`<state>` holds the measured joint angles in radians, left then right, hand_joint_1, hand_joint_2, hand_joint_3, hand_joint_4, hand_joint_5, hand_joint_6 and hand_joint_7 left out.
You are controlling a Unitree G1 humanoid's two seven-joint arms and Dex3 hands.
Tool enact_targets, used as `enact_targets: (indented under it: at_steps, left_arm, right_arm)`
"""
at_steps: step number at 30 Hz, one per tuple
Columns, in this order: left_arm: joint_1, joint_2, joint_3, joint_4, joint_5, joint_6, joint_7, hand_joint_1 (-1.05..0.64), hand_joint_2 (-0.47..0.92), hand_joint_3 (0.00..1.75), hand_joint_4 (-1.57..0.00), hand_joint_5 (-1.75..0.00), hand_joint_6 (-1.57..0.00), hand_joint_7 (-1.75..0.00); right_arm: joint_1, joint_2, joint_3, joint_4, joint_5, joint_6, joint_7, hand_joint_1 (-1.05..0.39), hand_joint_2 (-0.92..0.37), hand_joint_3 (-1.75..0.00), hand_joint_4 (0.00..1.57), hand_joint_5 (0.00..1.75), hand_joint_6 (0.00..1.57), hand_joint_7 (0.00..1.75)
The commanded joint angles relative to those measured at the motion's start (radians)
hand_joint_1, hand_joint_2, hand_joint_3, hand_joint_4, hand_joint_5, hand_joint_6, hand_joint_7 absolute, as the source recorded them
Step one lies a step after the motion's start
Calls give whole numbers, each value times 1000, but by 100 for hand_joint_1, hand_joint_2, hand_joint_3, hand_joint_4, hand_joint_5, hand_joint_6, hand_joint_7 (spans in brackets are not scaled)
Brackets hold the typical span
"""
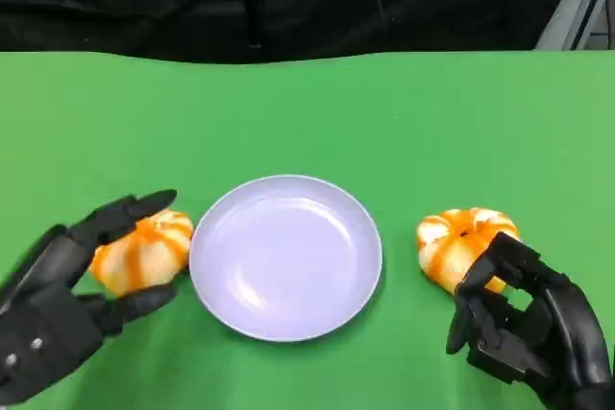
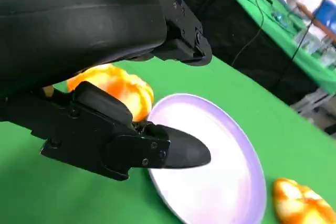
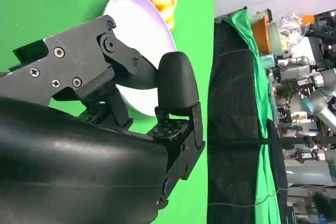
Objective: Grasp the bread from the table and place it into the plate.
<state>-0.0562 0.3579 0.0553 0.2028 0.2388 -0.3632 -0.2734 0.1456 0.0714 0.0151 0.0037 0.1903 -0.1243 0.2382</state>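
The left hand [image 1: 58, 290] has its fingers spread above the left bread roll, one finger over its far side and another over its near side. They are still above the crust, not touching it, and the roll sits on the green bench [image 1: 307, 112], so the hand reads as apart and not yet clamped. In the left wrist view the same roll [image 2: 113, 90] lies between the fingers, right beside the rim of the plate [image 2: 247, 150].

The right hand [image 1: 524, 328] sits just in front of the right bread roll [image 1: 463, 245], fingers curled inward and holding nothing; they may brush the roll's near edge, but I cannot tell for sure.

The plate [image 1: 286, 256] lies between the two rolls, with nothing on it. The left roll is almost touching its left rim, while the right roll sits a little apart from its right rim.

What could go wrong: the left roll is round and soft-looking, so an uneven squeeze could make it roll out of the fingers or squash. Because it sits so close to the plate, closing fingers could also catch the rim and push or tip the plate.
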Motion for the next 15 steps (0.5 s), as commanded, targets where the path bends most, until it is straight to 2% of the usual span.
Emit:
enact_targets:
  at_steps: [1, 4, 7, 11, 15]
  left_arm:
    - [-120, 99, -101, 112, 211, -22, 82, -85, 92, 21, -19, -7, -35, -1]
    - [-210, 136, -182, 214, 339, -32, 138, -96, 92, 24, -19, -5, -37, -1]
    - [-249, 147, -217, 272, 370, -44, 169, -98, 92, 25, -19, -4, -37, -1]
    - [-352, 140, -316, 466, 458, -61, 247, -104, 92, 25, -20, -4, -40, -2]
    - [-409, 124, -377, 600, 489, -60, 306, -102, 92, 23, -21, -3, -40, -1]
  right_arm:
    - [-5, -15, -6, 1, 3, -10, 2, -12, -68, -102, 82, 175, 62, 166]
    - [-6, -10, -5, 2, 3, -14, -1, -12, -68, -102, 83, 175, 62, 166]
    - [-4, -5, -2, -5, 1, -9, -10, -12, -68, -102, 83, 175, 62, 166]
    - [-2, -3, 4, 1, -7, -30, -12, -11, -68, -102, 82, 175, 62, 166]
    - [-2, -3, 5, 1, -5, -30, -14, -11, -68, -103, 83, 175, 62, 167]
